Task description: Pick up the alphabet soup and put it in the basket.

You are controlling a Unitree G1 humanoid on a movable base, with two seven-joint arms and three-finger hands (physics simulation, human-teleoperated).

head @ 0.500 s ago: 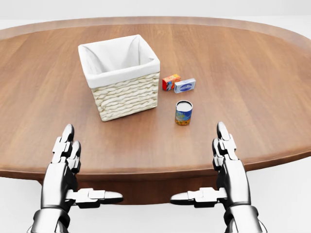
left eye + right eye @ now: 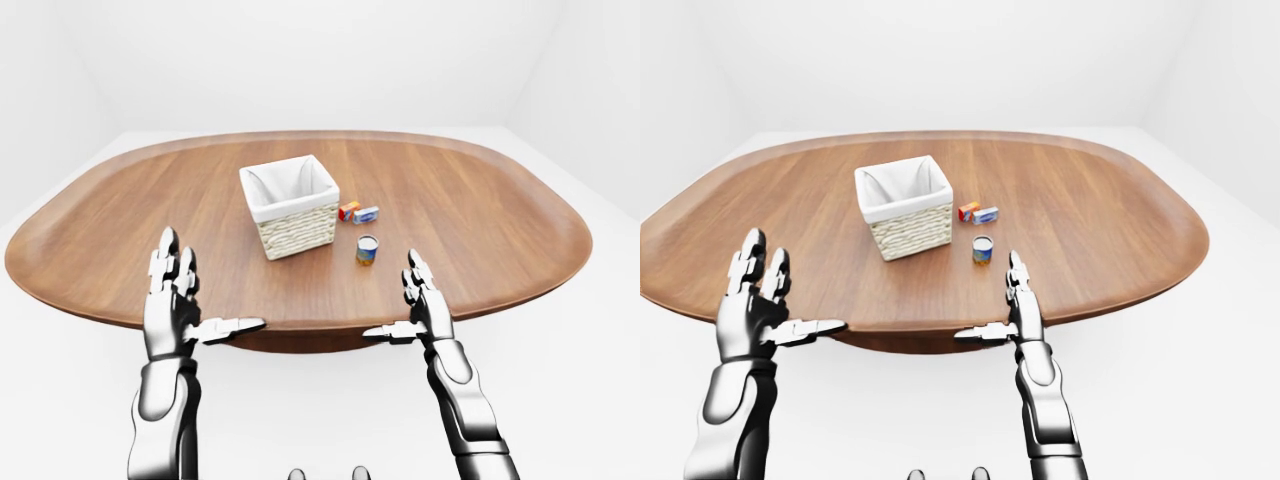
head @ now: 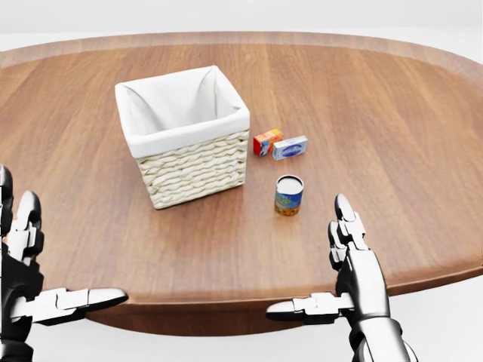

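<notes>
Table [image 3: 392, 128]: wood grain shown, smooth, faint sheen. Basket [image 3: 198, 170], centre-left of head view: pale woven wicker, rough; white matt cloth lining seen inside. Alphabet soup [image 3: 288, 195]: printed glossy label, pale lid. Left hand [image 2: 172, 297], right hand [image 3: 355, 260]: white and black, matt plastic-like.

Left hand [image 3: 30, 290] — cropped, head view

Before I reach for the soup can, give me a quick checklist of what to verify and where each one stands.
1. Alphabet soup can upright and standing apart from its neighbours: ok.
2. Right hand open, holding nothing: ok.
3. Left hand open, holding nothing: ok.
4. Basket upright, opening unobstructed: ok.
5. Path from right hand to can free; orange box and blue box sit beyond the can: ok.
6. Can within arm's reach without moving the base: cannot tell.
</notes>
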